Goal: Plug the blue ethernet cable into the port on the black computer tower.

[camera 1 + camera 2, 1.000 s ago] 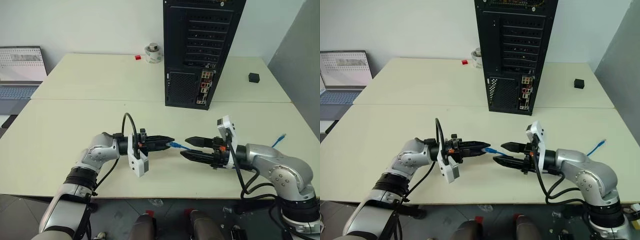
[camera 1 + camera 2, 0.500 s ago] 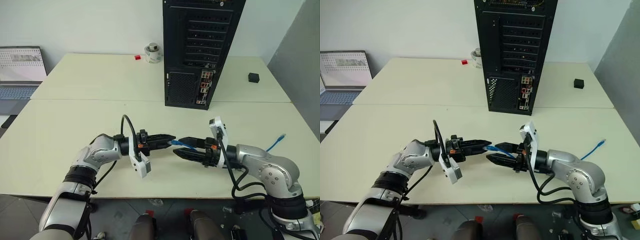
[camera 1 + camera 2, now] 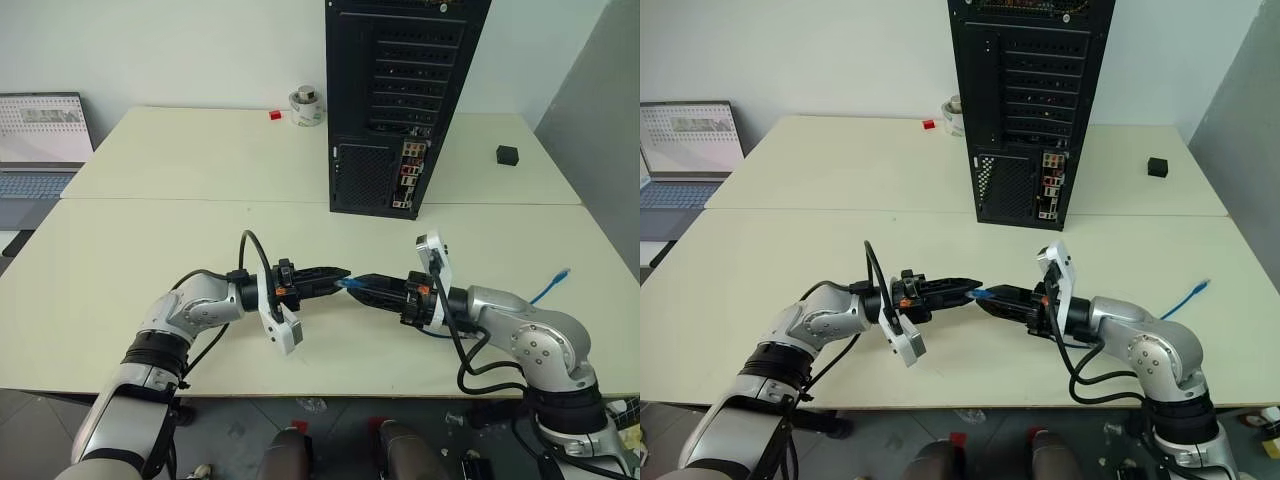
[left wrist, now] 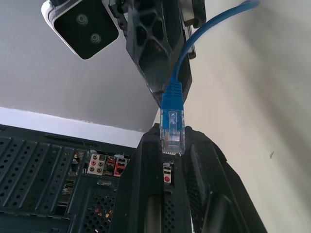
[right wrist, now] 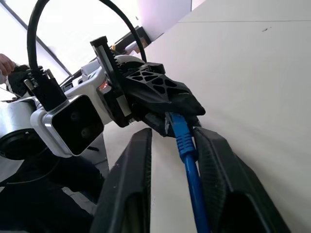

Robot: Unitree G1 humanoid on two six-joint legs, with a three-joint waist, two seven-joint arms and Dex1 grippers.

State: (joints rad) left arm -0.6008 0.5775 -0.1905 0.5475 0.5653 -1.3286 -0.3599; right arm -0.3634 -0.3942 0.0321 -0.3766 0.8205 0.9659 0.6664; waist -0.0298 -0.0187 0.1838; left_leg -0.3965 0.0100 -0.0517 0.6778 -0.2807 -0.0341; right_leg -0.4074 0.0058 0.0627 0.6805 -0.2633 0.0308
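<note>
- The left gripper is seen low in the centre of the left eye view, pointing level toward the right of the frame; its fingers are clenched on the plug end of the blue ethernet cable.
- In the left wrist view the clear plug is seen lying on the closed black fingers, with its blue boot and cord rising away from them.
- The right gripper is met tip to tip just to the right of it, pointing toward the left of the frame. In the right wrist view the blue cord is seen running between its two fingers, with a gap on its left side only; whether the cord is being pinched cannot be told.
- The cable's far end is seen lying on the surface at the right edge of the frame.
- Farther back, in the upper centre, the black computer tower is stood upright on the surface, its rear face with coloured connectors turned toward the camera, well apart from both grippers.
- A small black cube is seen to the tower's right, a tape roll and a small red object to its left.
- A laptop is placed at the upper left edge.
</note>
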